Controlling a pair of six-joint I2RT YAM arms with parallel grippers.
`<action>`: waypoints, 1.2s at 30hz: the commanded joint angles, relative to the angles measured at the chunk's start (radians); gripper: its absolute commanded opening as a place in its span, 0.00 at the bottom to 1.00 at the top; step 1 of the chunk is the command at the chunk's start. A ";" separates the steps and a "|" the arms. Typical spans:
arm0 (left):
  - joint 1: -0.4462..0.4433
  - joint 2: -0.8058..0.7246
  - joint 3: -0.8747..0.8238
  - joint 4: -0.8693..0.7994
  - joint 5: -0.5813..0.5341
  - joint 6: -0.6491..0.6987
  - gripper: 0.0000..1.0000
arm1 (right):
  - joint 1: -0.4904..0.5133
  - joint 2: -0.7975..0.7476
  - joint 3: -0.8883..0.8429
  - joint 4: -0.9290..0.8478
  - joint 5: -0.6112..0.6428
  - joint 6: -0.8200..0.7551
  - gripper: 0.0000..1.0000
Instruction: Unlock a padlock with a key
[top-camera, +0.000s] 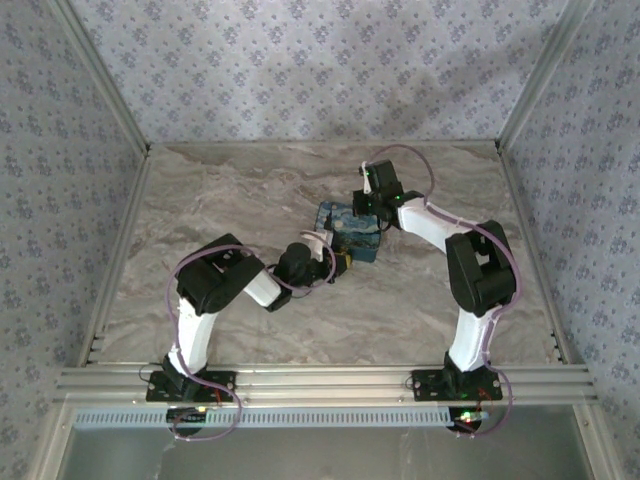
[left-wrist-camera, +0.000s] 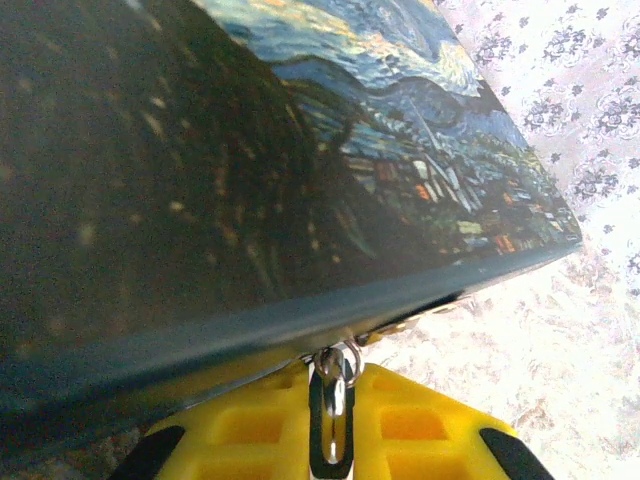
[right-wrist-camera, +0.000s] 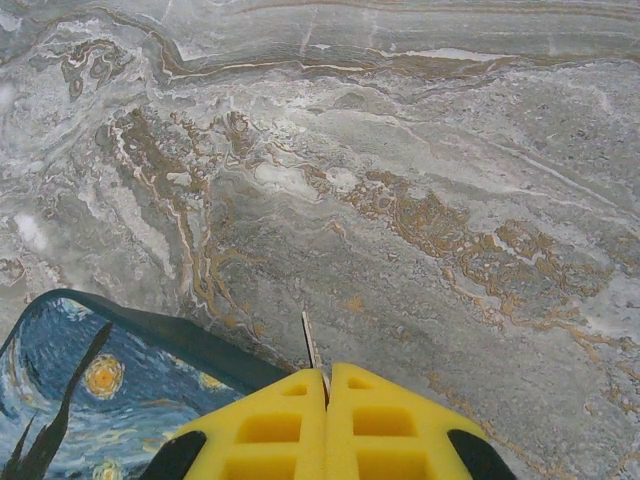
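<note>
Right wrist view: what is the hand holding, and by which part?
The right hand pinches a thin metal blade, likely the key, by its hidden lower end; tip protrudes.

Robot lab cell, aluminium frame (top-camera: 320, 380), patterned walls (top-camera: 300, 70)

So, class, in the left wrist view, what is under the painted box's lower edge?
A metal loop sits under the box edge, between the yellow fingers of the left gripper, with a brassy glint beside it. What the loop joins is covered by the box.
</note>
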 joint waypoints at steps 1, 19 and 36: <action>0.012 -0.033 0.003 -0.088 0.006 0.022 0.15 | -0.009 -0.059 -0.015 -0.023 -0.013 0.007 0.00; -0.023 0.040 0.049 -0.104 0.021 -0.013 0.45 | -0.012 -0.070 -0.038 -0.005 -0.011 0.023 0.00; -0.054 0.010 0.022 -0.171 -0.084 -0.022 0.44 | -0.009 -0.072 -0.050 0.009 -0.016 0.033 0.00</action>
